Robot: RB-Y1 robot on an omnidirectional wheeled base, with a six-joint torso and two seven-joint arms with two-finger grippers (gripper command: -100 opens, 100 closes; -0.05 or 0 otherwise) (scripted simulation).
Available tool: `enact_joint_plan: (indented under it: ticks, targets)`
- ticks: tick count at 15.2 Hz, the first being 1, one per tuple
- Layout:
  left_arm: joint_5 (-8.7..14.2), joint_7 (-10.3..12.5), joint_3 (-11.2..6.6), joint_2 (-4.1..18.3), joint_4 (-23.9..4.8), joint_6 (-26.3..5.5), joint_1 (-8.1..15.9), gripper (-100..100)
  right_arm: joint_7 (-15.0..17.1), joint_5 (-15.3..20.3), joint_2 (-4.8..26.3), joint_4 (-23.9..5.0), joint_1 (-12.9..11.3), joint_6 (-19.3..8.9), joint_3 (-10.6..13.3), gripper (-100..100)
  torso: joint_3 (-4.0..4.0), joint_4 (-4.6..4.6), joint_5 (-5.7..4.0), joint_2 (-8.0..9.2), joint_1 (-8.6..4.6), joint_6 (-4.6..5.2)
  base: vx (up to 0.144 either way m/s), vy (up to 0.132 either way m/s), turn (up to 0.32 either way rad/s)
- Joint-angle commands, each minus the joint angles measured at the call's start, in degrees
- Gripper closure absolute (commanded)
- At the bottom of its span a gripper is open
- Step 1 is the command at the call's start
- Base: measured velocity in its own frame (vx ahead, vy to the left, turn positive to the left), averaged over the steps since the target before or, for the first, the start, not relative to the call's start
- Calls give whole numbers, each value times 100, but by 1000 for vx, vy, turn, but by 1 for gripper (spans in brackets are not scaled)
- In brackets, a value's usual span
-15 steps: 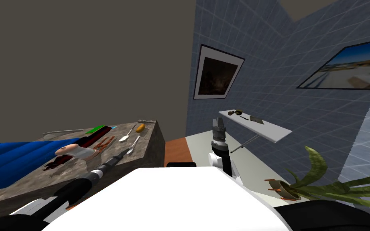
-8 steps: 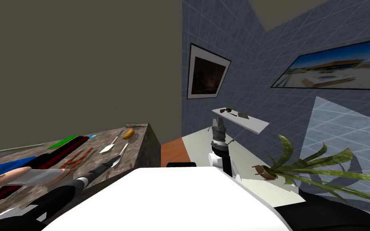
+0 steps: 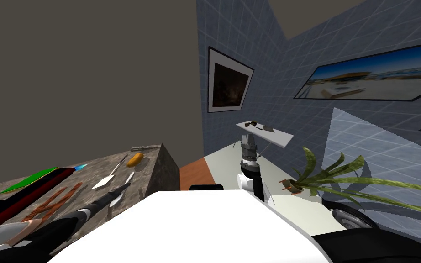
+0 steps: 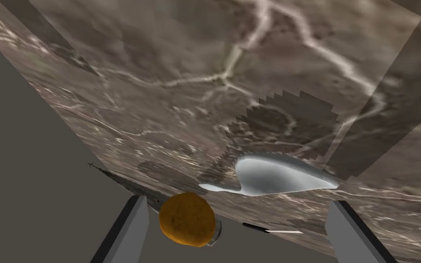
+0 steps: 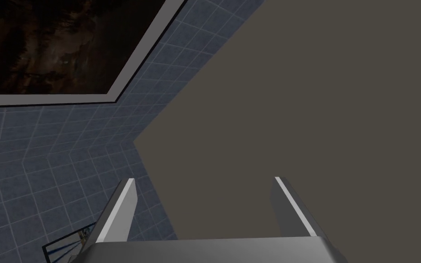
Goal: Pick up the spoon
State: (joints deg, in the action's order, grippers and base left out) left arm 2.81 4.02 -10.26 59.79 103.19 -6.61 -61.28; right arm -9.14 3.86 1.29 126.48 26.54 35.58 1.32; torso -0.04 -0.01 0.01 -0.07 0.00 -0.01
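A silver spoon (image 4: 273,176) lies on the brown marbled counter (image 4: 173,68), its bowl just beyond my left gripper (image 4: 239,228). That gripper is open, its fingers standing either side of the bowl with nothing between them. In the head view the left gripper (image 3: 125,186) hovers low over the spoon (image 3: 129,176) near the counter's corner. An orange rounded object (image 4: 186,219) sits past the spoon, close to the far edge. My right gripper (image 3: 248,148) is raised in front of my chest, open and holding nothing (image 5: 205,205).
On the counter (image 3: 157,169) lie a white flat utensil (image 3: 102,183), the orange object (image 3: 135,160), a green flat item (image 3: 27,180), a dark red rod (image 3: 22,194) and brown strips (image 3: 52,205). A white board on legs (image 3: 264,132) and a potted plant (image 3: 323,178) stand to the right.
My view has swung right, so the counter and its things slide left and nearer. The left gripper stays over the spoon; the right arm keeps its raised pose.
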Motion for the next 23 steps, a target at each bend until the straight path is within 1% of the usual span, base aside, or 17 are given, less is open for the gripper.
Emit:
enact_joint_plan:
  ticks: [1,2,3,7,8,10,11,12,15,16,18,19,21,22,23]
  targets:
    - [-33,-43,87,-106,-166,58,122,-100,0,0,0,0,0,0,0,0,0,0,0,0,0,0,31,31,-73]
    - [-17,-20,49,-50,-79,19,70,-100,0,0,0,0,0,0,0,0,0,0,1,0,2,0,18,19,-29]
    - [-21,-28,61,-61,-100,26,86,100,0,0,0,0,0,0,0,0,1,0,0,3,0,-1,7,8,-2]
    - [-22,-29,54,-58,-102,25,84,100,0,0,0,0,0,0,0,0,4,1,4,7,-10,2,1,4,3]
    - [14,12,-43,43,69,-11,-66,100,0,0,0,0,0,0,0,0,4,1,4,7,-9,2,-16,-12,94]
    - [45,49,-130,143,226,-57,-191,100,0,0,-1,0,0,0,0,0,9,3,2,18,-19,-3,-36,-36,132]
    - [24,19,-80,81,124,-15,-120,100,0,0,-1,0,0,0,0,0,12,4,0,22,-24,-2,-24,-24,39]
    - [102,19,-227,224,174,26,-358,-100,0,0,-1,0,0,0,0,0,11,4,1,21,-22,0,14,-25,21]
    - [234,24,-346,384,198,90,-726,-100,0,0,-1,0,1,0,0,0,-5,-2,0,-8,-29,-1,60,-46,55]
    - [234,24,-346,384,198,90,-728,-100,0,0,-1,0,1,0,0,0,-8,-4,-1,-12,-30,-1,50,-43,40]
    - [353,38,-439,513,218,134,-1029,-100,0,0,-1,0,1,0,0,0,-8,-4,0,-12,-28,0,43,-38,50]
    - [353,38,-439,513,218,134,-1038,-100,0,0,-1,0,1,0,0,0,-7,-4,-1,-10,-29,-2,34,-40,56]
    - [481,58,-536,654,244,179,-1370,-100,0,0,-1,0,1,0,0,0,-5,-3,-1,-8,-29,0,40,-46,58]
    - [481,58,-536,654,244,179,-1381,-100,0,0,-1,0,1,0,0,0,-6,-3,-1,-8,-31,-1,34,-43,62]
    - [545,70,-582,727,258,203,-1559,-100,0,0,-1,0,1,0,0,0,-5,-3,-1,-7,-30,0,35,-40,50]
